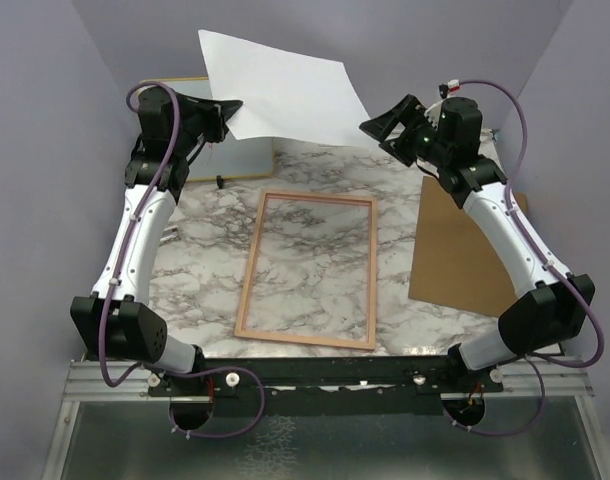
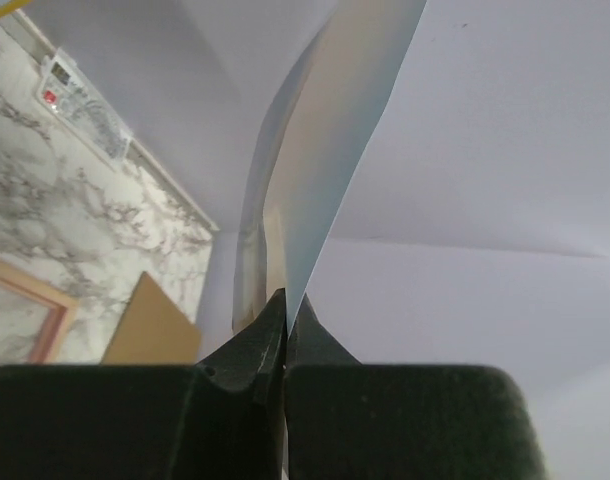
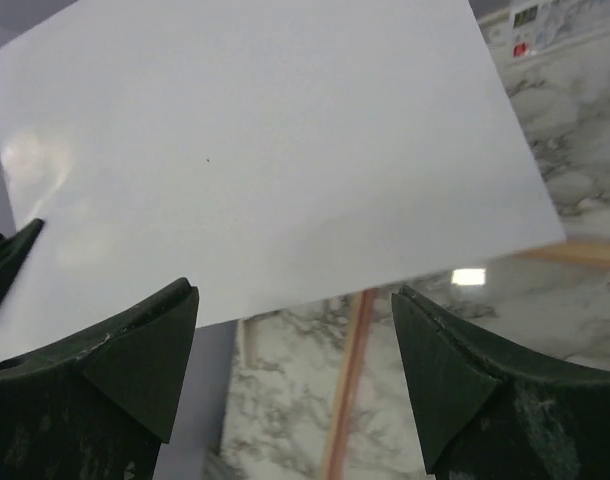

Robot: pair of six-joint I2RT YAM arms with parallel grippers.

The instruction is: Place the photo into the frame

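The photo (image 1: 280, 90) hangs in the air at the back of the table with its plain white side showing. My left gripper (image 1: 228, 108) is shut on its left corner; in the left wrist view the sheet (image 2: 325, 150) rises edge-on from my closed fingers (image 2: 284, 312). My right gripper (image 1: 377, 128) is open and empty, just off the sheet's right edge; the white sheet (image 3: 265, 150) fills the right wrist view above the gap between my fingers (image 3: 295, 330). The frame (image 1: 310, 268), thin pinkish wood with a clear pane, lies flat mid-table.
The brown backing board (image 1: 455, 250) lies on the right under my right arm and shows in the left wrist view (image 2: 150, 325). A yellow-edged board (image 1: 190, 82) is partly hidden behind the sheet at back left. Grey walls stand close at the left, right and back.
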